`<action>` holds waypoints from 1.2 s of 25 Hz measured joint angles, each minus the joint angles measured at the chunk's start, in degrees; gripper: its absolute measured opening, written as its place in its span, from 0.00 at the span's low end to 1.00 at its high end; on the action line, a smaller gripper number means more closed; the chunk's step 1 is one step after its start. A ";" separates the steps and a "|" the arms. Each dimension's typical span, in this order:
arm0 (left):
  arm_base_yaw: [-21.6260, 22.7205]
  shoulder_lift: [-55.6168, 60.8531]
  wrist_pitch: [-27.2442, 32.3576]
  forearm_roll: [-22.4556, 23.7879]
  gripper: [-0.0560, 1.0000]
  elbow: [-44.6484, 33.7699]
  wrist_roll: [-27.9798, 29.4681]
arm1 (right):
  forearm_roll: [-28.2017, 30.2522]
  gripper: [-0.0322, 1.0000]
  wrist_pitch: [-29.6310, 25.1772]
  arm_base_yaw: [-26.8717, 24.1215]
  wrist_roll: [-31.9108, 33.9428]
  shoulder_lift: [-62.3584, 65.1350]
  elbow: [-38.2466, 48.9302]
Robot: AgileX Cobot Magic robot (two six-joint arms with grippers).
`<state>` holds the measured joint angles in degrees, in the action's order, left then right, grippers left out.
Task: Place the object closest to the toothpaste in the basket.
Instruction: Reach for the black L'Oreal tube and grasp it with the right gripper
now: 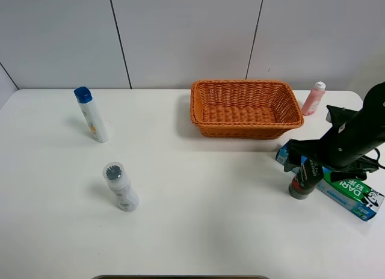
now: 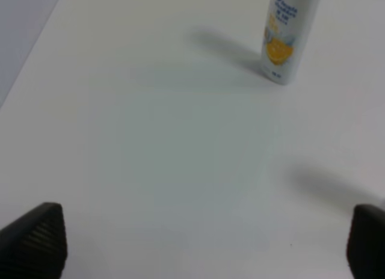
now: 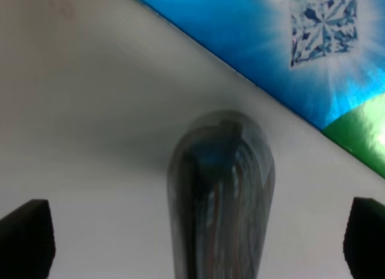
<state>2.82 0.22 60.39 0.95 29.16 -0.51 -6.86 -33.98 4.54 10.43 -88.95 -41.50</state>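
The toothpaste is a blue and green box lying flat at the right of the table; it also shows in the right wrist view. A dark bottle stands right beside it, seen close up in the right wrist view. My right gripper is open and low over this bottle; in the right wrist view its fingertips stand wide on either side, not touching it. The orange wicker basket sits at the back, empty. My left gripper is open and empty over bare table.
A white bottle with a blue cap stands at the left and shows in the left wrist view. A white bottle with a grey cap stands nearer the front left. A pink bottle stands right of the basket.
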 joint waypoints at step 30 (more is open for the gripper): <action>0.00 0.00 0.00 0.00 0.94 0.00 0.00 | -0.93 0.36 2.43 0.00 1.28 -3.56 0.00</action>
<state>2.82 0.22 60.39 0.95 29.16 -0.51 -7.79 -31.56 4.54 11.71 -92.50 -41.50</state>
